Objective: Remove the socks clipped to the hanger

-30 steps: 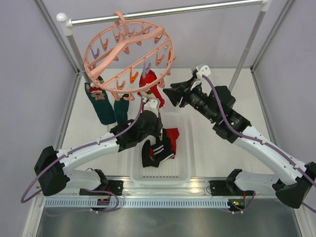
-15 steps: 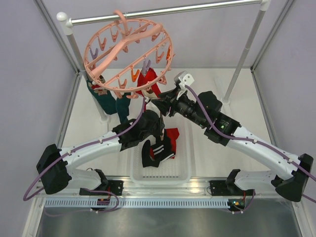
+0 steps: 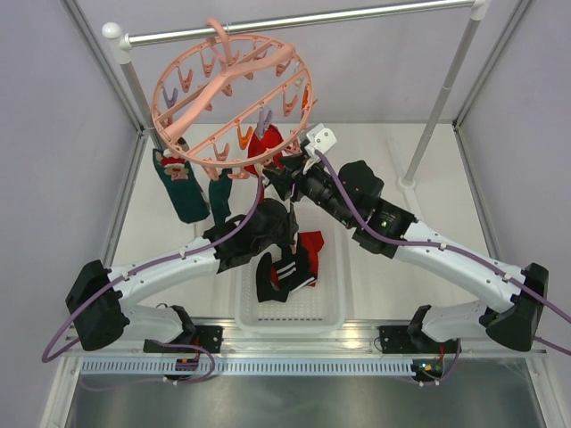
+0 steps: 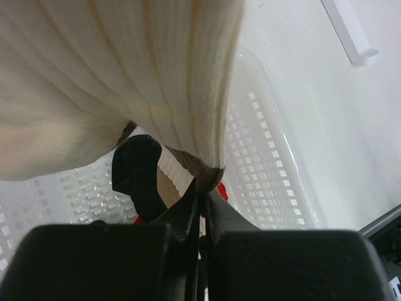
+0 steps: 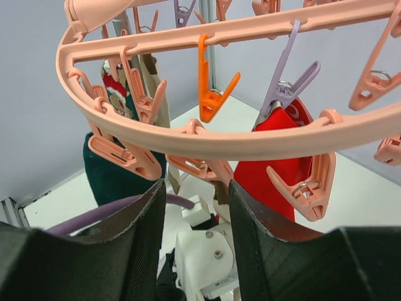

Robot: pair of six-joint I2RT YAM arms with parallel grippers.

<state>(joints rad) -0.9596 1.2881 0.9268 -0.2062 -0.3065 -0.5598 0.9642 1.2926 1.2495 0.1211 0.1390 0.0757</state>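
Vs 1 s ago: R arm has swung in toward 9 o'clock. The right end effector (image 3: 278, 175) was clear of the ring and is now tucked under its 5 o'clock rim, just beside the red sock (image 3: 265, 143). L arm has barely shifted. The ring has rocked a little.

The hanger (image 3: 214, 89) is a round salmon-pink plastic ring w/ spokes, hooked on the shiny metal rail (image 3: 357, 16) at 11 o'clock of the basket (image 3: 332, 299). Its pegs are mostly pink, plus an orange clip (image 5: 210, 81) and a lilac clip (image 5: 285, 88) that pinches the red sock.

Two dark teal socks (image 3: 183, 192) hang at the ring's 7 o'clock.

Right end effector's fingers (image 5: 144, 232) stand apart, gripping nothing; a pink peg dangles at the gap.

The left end effector (image 4: 202, 200) is pinched together on the lower edge of a cream rib-knit sock (image 4: 125, 75), soft and folded.

The basket is white perforated plastic, rectangular, on the pale counter (image 3: 393, 169). In it lie a black striped sock (image 3: 281, 272) and another red one (image 3: 310, 245).
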